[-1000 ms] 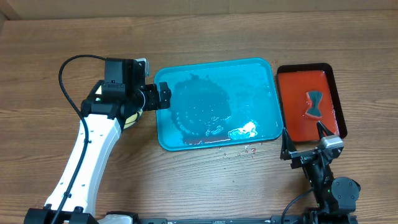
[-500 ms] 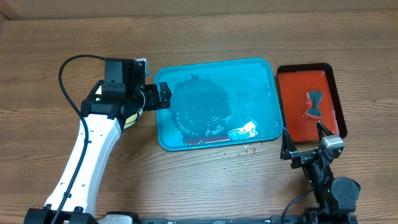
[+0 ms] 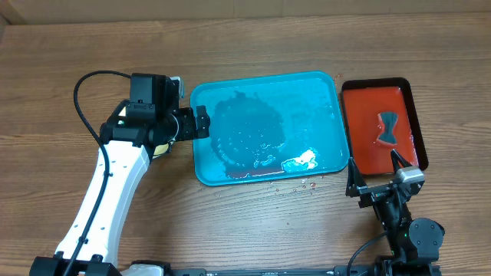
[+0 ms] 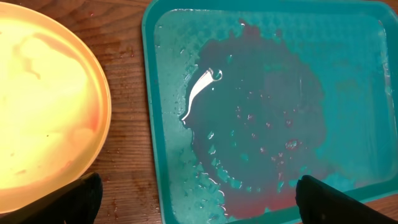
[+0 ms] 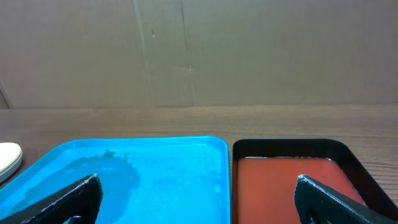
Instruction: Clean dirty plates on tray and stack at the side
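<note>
The left claw (image 3: 199, 123) is hovering over the left rim of the blue tray (image 3: 318, 96), released and gripping nothing. In its wrist view the fingertips (image 4: 83, 199) are sitting at the bottom corners with bare table, the tray's left rim and tray floor between them. The blue tray is carrying no plate, only a shallow puddle (image 4: 261, 106) of water tinged red toward one edge. The plate (image 4: 43, 106), pale yellow, is lying flat on the table (image 3: 253, 230) just beside the tray's left rim and apart from it. In the overhead view it is mostly tucked under the left arm, and whether more plates are stacked beneath it cannot be told. From the left claw the plate is lying outward, across the rim and away from the tray's middle. Being round, it is offering no long axis, while the tray's long side is running left to right across the table. The left arm is by far the nearer. The right claw (image 3: 374, 175) is resting well apart by the near corner of the red tray (image 3: 364, 115), likewise spread wide and empty. A dark bow-shaped piece (image 3: 388, 127) is lying on the red tray. The clearing looks close to done, and any further handling of the plate would be falling to the left arm, shifting off the rim. No brand, label or writing is showing legibly.
</note>
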`<action>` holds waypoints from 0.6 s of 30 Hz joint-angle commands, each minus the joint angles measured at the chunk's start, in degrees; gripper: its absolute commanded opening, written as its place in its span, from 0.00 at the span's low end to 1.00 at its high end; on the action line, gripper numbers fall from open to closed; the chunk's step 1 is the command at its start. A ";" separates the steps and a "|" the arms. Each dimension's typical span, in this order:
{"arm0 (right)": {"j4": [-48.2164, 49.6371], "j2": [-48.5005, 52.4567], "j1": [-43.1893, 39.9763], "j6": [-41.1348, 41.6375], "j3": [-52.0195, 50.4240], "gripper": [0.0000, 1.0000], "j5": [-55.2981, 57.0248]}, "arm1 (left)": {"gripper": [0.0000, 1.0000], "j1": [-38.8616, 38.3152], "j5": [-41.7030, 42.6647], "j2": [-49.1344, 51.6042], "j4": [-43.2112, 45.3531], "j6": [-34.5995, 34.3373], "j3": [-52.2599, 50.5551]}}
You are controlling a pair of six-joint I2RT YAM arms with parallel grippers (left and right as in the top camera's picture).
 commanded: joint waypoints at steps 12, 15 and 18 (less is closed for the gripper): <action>0.39 -0.55 0.44 0.61 -0.61 1.00 0.37 | 1.00 0.52 -10.82 -32.79 11.26 8.44 -18.10; 0.39 -0.55 0.44 0.61 -0.61 1.00 0.37 | 1.00 2.47 -7.91 -43.52 18.08 13.09 -28.55; 0.39 -0.55 0.44 0.61 -0.61 1.00 0.37 | 1.00 4.92 -3.30 -52.52 24.41 18.01 -37.44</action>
